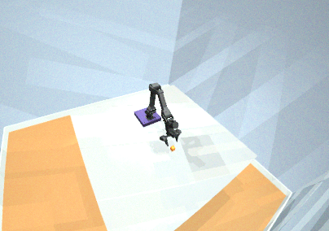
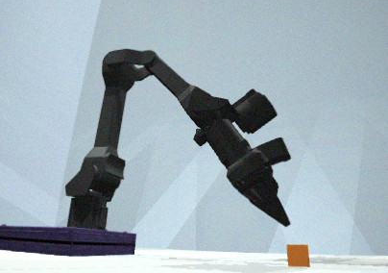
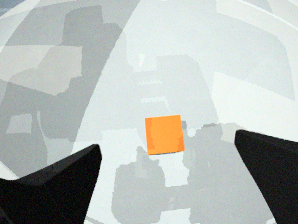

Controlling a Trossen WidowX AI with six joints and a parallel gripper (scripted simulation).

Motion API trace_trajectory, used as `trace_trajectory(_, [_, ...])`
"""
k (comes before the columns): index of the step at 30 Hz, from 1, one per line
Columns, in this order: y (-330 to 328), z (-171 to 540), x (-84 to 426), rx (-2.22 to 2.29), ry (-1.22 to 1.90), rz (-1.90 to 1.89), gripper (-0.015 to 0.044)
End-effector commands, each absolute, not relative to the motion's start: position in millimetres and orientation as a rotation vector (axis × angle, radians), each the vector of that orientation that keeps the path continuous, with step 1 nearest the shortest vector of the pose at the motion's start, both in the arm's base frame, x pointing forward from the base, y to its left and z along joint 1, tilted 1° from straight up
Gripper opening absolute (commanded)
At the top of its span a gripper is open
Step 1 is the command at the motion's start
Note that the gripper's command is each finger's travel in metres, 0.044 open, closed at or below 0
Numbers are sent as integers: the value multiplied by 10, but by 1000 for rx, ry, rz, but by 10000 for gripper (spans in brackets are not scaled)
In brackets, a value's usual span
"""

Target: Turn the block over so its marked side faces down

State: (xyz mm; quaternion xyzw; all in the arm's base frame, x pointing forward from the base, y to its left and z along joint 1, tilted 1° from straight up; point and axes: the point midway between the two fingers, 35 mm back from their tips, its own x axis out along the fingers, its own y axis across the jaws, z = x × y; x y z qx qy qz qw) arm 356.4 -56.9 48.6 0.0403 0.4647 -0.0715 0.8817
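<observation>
A small orange block (image 1: 173, 148) (image 2: 298, 256) (image 3: 165, 135) rests flat on the white table (image 1: 122, 171). Its upper face is plain orange in the wrist view, with a thin dark strip along its lower edge there. The marked side is not clearly visible, and the underside is hidden. My gripper (image 1: 172, 141) (image 2: 288, 225) (image 3: 170, 145) is open and empty. It is tilted downward above the block, with a gap between fingertips and block in the exterior view. In the wrist view the block appears between the two spread fingers, touching neither.
The arm stands on a purple base plate (image 1: 142, 119) (image 2: 96, 244), behind the block. Orange areas (image 1: 45, 175) (image 1: 240, 199) lie on both sides of the white table surface. Shadows of the arm fall around the block.
</observation>
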Motion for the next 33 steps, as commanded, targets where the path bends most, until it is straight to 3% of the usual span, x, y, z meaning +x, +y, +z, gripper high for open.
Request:
trace_trajectory(1, [-553, 715, 3466, 86, 1024, -145, 440])
trace_trajectory(6, [-557, 723, 3492, 87, 1044, -144, 440])
trace_trajectory(22, [-608, 911, 3865, 126, 1531, -126, 440])
trace_trajectory(33, [-608, 569, 3875, 128, 1551, -125, 440])
